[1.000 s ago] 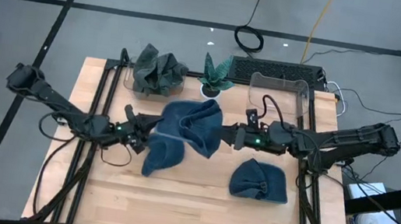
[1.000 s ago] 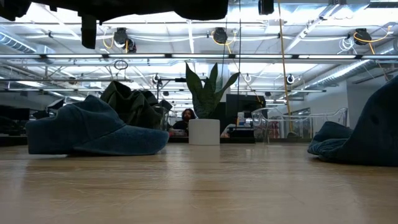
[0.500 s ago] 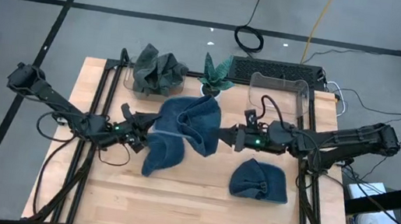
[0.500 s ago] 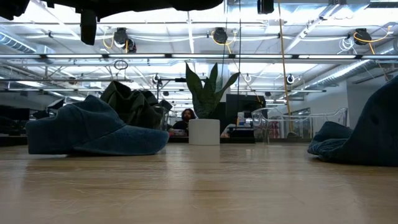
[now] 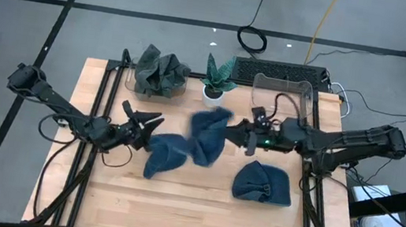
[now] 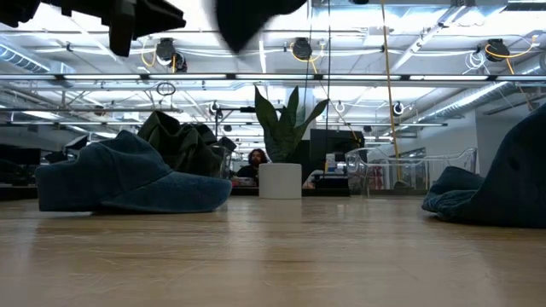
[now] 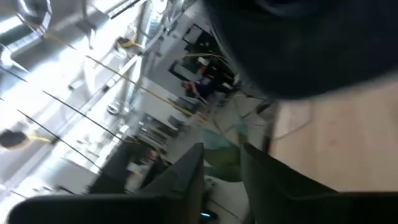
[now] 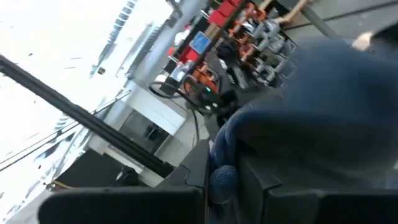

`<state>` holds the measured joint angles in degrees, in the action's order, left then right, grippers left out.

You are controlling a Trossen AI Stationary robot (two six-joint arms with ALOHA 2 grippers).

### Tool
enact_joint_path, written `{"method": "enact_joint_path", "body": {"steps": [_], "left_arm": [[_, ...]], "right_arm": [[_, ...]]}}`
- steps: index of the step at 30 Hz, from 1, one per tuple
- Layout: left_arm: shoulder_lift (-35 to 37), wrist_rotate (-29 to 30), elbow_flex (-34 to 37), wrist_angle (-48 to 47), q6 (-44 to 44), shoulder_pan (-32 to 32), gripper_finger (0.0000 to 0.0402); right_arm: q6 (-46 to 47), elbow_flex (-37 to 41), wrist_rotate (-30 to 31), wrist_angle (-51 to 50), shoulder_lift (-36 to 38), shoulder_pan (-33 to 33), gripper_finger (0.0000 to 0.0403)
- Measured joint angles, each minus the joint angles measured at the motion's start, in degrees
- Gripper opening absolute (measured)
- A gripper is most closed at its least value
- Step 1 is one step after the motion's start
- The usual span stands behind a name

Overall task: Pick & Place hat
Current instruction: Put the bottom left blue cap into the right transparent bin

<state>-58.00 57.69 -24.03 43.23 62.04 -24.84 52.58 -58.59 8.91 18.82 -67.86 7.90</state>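
Over the middle of the table (image 5: 173,213), the blue hat (image 5: 206,136) hangs in the air, blurred, its long axis running roughly near-to-far and slightly tilted, with the upper lobe toward the far side by the potted plant (image 5: 217,76) and the lower end pointing at the near edge. At its right edge the right gripper (image 5: 241,133) has its fingers closed on the fabric; the right wrist view shows blue cloth pinched between the two dark fingers (image 8: 224,180). On the left, the left gripper (image 5: 141,118) stands just beside the hat with its jaws spread apart and nothing between them, and its wrist view shows the dark fingers (image 7: 186,180) parted with the hat's underside above. A second blue hat (image 5: 165,156) lies on the wood near the left gripper, below and left of the lifted one, and a third blue hat (image 5: 262,184) lies to the right, nearer the front. At the far side sit a crumpled dark green cloth (image 5: 160,72) and a clear plastic bin (image 5: 284,89). From the low view, the lying hat (image 6: 128,179) rests flat at left, the plant's white pot (image 6: 280,180) stands behind it
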Motion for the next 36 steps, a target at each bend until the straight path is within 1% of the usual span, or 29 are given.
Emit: {"method": "enact_joint_path", "body": {"steps": [5,7,10,14,19,25,30,32,36], "left_arm": [[0.0,-1.0,0.0,-11.4,-15.0,-0.1,0.0147],[0.0,-2.2,0.0,-15.1,-20.6,-0.1,0.0155],[0.0,-2.6,0.0,-17.7,-27.8,-0.1,0.0162],[0.0,-2.2,0.0,-18.0,-34.9,-0.9,0.0158],[0.0,-2.3,0.0,-17.7,-37.0,-2.7,0.0144],[0.0,-2.3,0.0,-17.5,-41.1,-5.0,0.0137],[0.0,-2.3,0.0,-17.5,-44.8,-6.8,0.0154],[0.0,-2.3,0.0,-17.5,-45.8,-7.4,0.0165],[0.0,-2.2,0.0,-17.5,-47.2,-8.5,0.0192]], "right_arm": [[-0.4,0.0,-4.2,-2.0,4.2,-3.2,0.0033],[0.4,0.0,-4.9,-3.5,6.2,-4.9,0.0033],[-0.2,0.0,-5.9,-7.7,9.1,-7.9,0.0033],[-4.9,0.0,-6.1,-12.9,13.1,-11.9,0.0033],[-12.0,0.0,-6.0,-16.7,15.9,-15.9,0.0033],[-19.7,0.0,-6.1,-18.5,15.9,-19.2,0.0033],[-24.0,0.0,-5.0,-22.1,15.8,-22.9,0.0033],[-26.0,0.0,-3.1,-24.0,15.8,-24.0,0.0033],[-30.1,0.0,2.6,-29.0,15.8,-25.9,0.0033]]}}
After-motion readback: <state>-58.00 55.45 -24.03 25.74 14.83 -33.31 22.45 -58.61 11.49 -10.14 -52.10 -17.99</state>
